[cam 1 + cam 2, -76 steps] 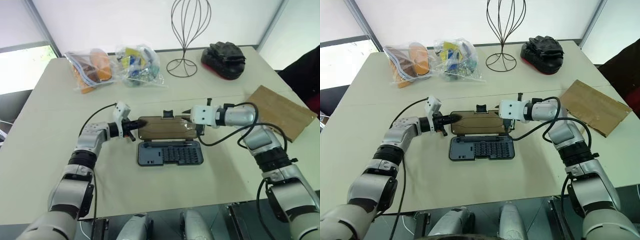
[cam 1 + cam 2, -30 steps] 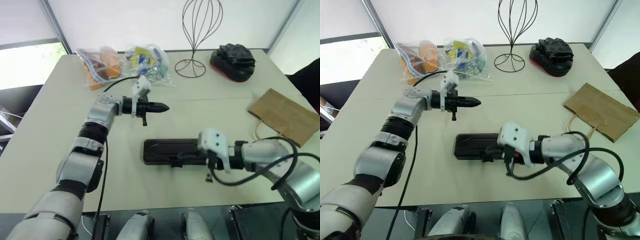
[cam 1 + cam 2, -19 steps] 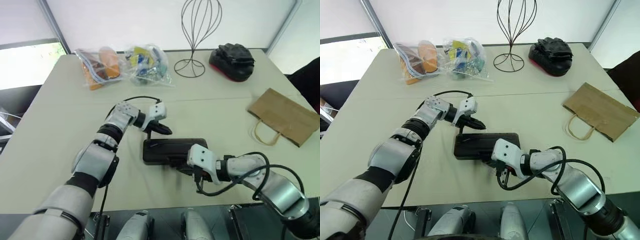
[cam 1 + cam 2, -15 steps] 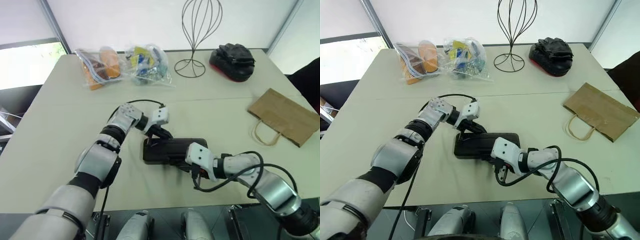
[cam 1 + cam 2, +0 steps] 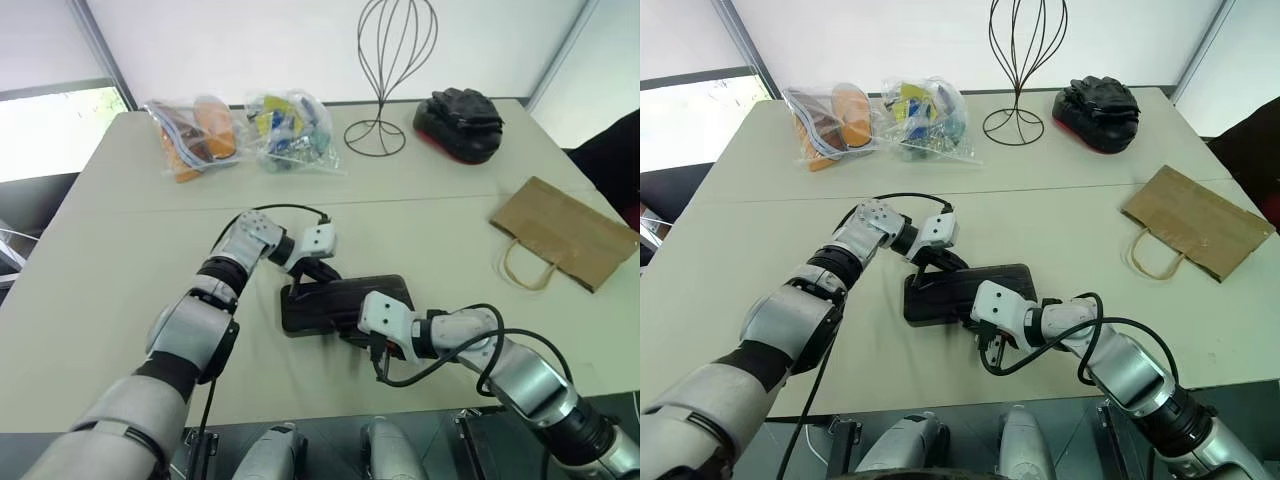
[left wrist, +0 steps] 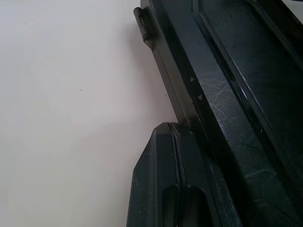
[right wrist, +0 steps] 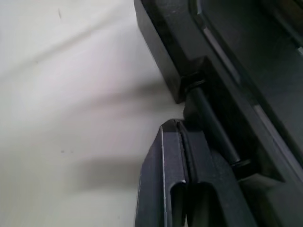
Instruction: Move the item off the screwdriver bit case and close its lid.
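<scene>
On the table (image 5: 90, 290), the left gripper (image 5: 322, 270), clenched empty, presses the closed case (image 5: 340, 303) near the middle of its far edge, the right gripper (image 5: 372, 343), clenched too, meets its near edge, and the bag (image 5: 565, 232) lies by the right edge.

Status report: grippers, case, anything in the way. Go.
Left gripper shut at the case's far edge, right gripper shut at its near edge. Screwdriver bit case lid down. Paper bag off to the right, apart. Nothing obstructing.
</scene>
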You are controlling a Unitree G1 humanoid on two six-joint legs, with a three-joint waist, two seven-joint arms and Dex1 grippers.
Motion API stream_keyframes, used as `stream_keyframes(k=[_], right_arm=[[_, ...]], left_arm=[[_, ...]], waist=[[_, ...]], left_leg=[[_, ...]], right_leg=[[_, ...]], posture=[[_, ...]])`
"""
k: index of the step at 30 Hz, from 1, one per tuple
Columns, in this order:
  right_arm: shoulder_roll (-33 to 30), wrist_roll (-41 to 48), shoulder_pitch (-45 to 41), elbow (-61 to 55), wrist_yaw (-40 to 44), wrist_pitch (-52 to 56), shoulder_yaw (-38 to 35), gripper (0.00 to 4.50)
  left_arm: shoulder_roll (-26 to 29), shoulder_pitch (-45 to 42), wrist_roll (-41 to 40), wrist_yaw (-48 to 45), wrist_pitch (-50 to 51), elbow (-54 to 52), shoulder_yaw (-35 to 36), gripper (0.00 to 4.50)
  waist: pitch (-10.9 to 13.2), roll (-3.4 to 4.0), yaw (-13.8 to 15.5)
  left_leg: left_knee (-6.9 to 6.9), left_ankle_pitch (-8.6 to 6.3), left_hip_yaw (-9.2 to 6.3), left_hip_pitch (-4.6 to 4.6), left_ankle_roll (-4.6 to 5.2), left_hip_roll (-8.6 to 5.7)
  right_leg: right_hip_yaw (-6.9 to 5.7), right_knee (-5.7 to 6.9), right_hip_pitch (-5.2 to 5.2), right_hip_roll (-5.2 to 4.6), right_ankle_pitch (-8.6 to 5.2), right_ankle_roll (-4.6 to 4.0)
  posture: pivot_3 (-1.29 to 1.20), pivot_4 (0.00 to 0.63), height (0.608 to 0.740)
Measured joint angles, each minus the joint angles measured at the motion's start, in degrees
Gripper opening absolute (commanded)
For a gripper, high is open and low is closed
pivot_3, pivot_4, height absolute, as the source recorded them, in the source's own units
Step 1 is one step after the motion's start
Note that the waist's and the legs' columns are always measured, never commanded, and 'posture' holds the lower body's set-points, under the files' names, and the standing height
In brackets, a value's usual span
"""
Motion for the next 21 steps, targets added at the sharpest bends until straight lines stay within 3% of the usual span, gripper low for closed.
stream_keyframes(k=[7, 10, 13, 16, 21], right_arm=[[-0.04, 0.14, -0.88, 0.48, 0.57, 0.64, 0.15, 0.04], [-1.51, 2.91, 0.35, -3.27, 0.74, 6.3, -3.94, 0.04], [-2.2, 9.58, 2.27, -12.7, 0.42, 13.92, -13.5, 0.04], [-2.3, 20.6, 5.05, -22.49, 0.32, 23.3, -25.58, 0.04], [2.86, 36.56, 2.37, -24.21, -4.99, 31.49, -41.8, 0.04]], left_arm=[[-0.56, -0.3, 0.97, 2.67, -1.78, 0.27, 0.55, 0.0], [-2.9, -0.95, 0.28, 6.75, -1.9, 1.9, 2.56, 0.0], [-2.49, -2.14, -0.71, 11.33, -1.24, 3.92, 5.07, 0.0], [1.63, -4.72, -3.28, 14.48, 1.24, 5.22, 9.88, 0.0], [7.92, -5.93, -10.81, 13.94, 6.67, 0.97, 18.63, 0.0]], waist=[[-0.18, -0.08, -0.17], [-0.16, -0.09, 1.11], [-0.13, -0.13, 0.98], [-0.07, -0.2, 0.57], [-0.07, -0.2, 0.43]], left_leg=[[0.03, 0.0, -0.11, 0.21, 0.0, -0.02], [0.25, 0.0, -0.27, 0.05, 0.01, -0.14], [0.36, 0.0, -0.32, -0.17, 0.01, -0.15], [0.27, 0.0, -0.34, -0.24, 0.0, -0.05], [0.21, 0.0, -0.31, -0.18, 0.0, -0.05]], right_leg=[[-0.01, -0.03, 0.31, 0.0, 0.0, 0.0], [0.01, -0.04, 0.31, -0.04, 0.0, 0.0], [0.03, -0.03, 0.17, -0.04, 0.0, 0.0], [0.03, 0.04, 0.02, -0.07, 0.0, 0.0], [0.02, 0.05, 0.04, -0.07, 0.0, 0.0]], posture=[[0.0, 0.15, 0.74], [0.0, 0.15, 0.74], [0.0, 0.15, 0.74], [0.0, 0.15, 0.74], [0.0, 0.15, 0.74]])
